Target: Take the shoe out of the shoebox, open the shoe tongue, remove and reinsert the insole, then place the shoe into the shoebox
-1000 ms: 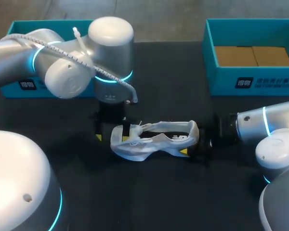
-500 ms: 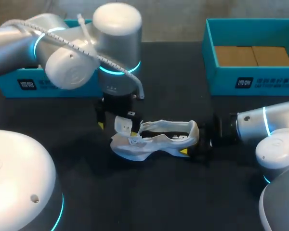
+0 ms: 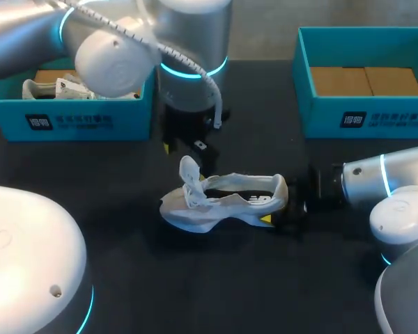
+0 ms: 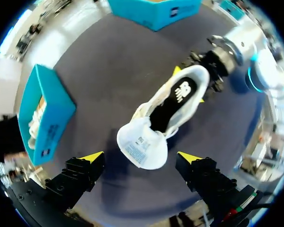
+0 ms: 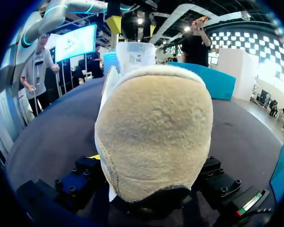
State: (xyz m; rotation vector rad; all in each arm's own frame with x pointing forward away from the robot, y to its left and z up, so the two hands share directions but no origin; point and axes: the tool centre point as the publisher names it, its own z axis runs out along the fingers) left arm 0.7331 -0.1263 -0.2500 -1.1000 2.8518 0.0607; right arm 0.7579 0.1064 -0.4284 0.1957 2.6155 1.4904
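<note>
The white sneaker (image 3: 226,203) lies on its sole on the black table (image 3: 265,285). Its heel sits between the fingers of the right hand (image 3: 275,209), which is clamped on it from both sides. In the right wrist view the fuzzy heel fills the space just ahead of that hand. The tongue (image 3: 189,175) stands upright at the end of the sneaker away from the right hand. The left hand (image 4: 141,157) hangs above the tongue with its fingers (image 4: 91,157) spread wide, one to each side, touching and holding nothing. A teal shoebox (image 3: 76,120) with another shoe (image 3: 56,89) inside sits beside the left hand. A second teal shoebox (image 3: 366,118) stands beyond the right hand, well apart from the sneaker.
</note>
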